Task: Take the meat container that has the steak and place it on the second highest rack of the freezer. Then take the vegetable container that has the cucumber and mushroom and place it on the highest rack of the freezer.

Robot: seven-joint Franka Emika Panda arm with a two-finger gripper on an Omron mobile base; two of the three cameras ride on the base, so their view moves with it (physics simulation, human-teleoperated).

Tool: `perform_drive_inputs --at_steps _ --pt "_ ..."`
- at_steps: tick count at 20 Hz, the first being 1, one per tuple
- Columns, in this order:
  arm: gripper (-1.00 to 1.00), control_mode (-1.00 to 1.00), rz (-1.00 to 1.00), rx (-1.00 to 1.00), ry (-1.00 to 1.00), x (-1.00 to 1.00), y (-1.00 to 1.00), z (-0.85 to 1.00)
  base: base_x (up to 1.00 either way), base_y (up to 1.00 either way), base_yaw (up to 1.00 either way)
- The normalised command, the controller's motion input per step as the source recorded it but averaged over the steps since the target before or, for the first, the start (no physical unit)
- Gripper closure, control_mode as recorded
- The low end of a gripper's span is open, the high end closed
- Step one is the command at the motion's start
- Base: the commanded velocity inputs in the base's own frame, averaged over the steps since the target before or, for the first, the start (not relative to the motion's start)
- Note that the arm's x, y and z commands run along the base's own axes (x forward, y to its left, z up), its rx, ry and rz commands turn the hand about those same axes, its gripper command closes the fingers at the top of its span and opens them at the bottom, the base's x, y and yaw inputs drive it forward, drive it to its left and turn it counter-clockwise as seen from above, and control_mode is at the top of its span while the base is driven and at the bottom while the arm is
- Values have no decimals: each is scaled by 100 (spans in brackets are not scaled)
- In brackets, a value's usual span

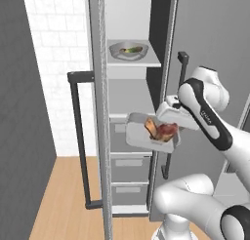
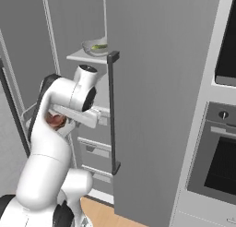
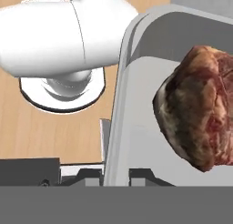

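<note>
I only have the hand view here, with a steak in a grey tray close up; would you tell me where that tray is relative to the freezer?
Observer: The meat container hangs in the air at the open freezer's front, level with the empty shelf below the top one, not yet resting on it.
Operator: Thank you. Is anything on the rack above?
Observer: Yes, a bowl holding something green sits on the upper shelf.
Operator: Is the tray level?
Observer: No, in the left base view it tilts, with the steak towards the gripper side.
</note>
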Motion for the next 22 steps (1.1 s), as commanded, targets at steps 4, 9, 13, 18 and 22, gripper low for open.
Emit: perform_drive_inputs --at_steps 4,9,13,18,22 --pt "100 -100 -54 8 3 20 73 -2 0 0 0" --pt "100 -100 -66 2 0 4 29 -21 0 0 0" --pt "100 -100 -55 0 0 15 2 -23 0 0 0" --pt "100 -100 -41 1 -1 36 -13 -8 0 0 0" --pt "100 -100 -28 13 2 63 -8 -2 0 0 0"
